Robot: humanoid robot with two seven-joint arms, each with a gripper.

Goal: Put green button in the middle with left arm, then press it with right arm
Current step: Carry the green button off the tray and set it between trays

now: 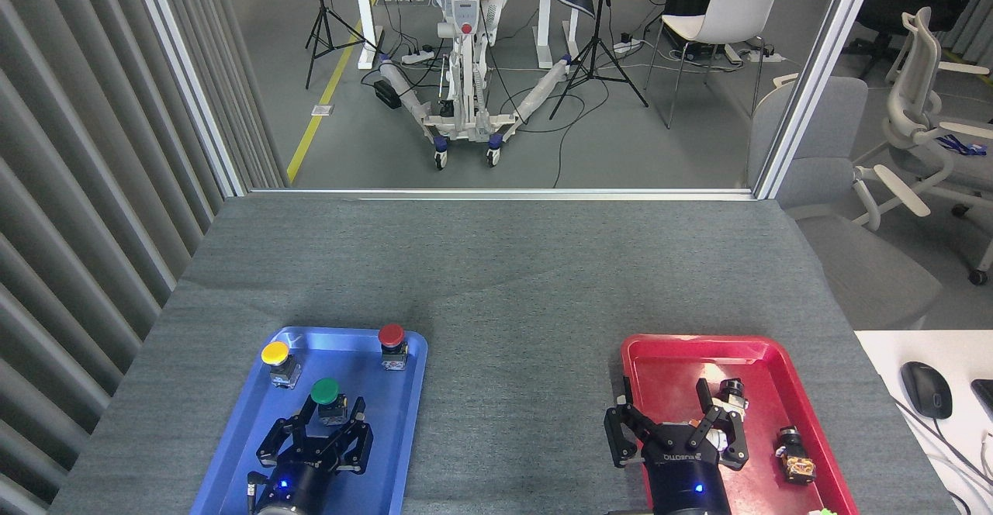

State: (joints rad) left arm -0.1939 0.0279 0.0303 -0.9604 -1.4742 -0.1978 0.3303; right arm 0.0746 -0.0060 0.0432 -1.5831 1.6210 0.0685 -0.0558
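Observation:
The green button (326,399) stands upright in the blue tray (233,453), green cap on a grey-black base. My left gripper (330,413) is right at it, open, with one black finger on each side of the button's base, not visibly closed on it. My right gripper (669,410), two-fingered, is open above the red tray (675,348) with nothing held. The middle (516,391), bare grey cloth, lies between the two trays.
A yellow button (278,362) and a red button (392,344) stand at the back of the blue tray. Small dark parts (793,453) lie in the red tray. A white desk with a mouse (926,388) adjoins at the right.

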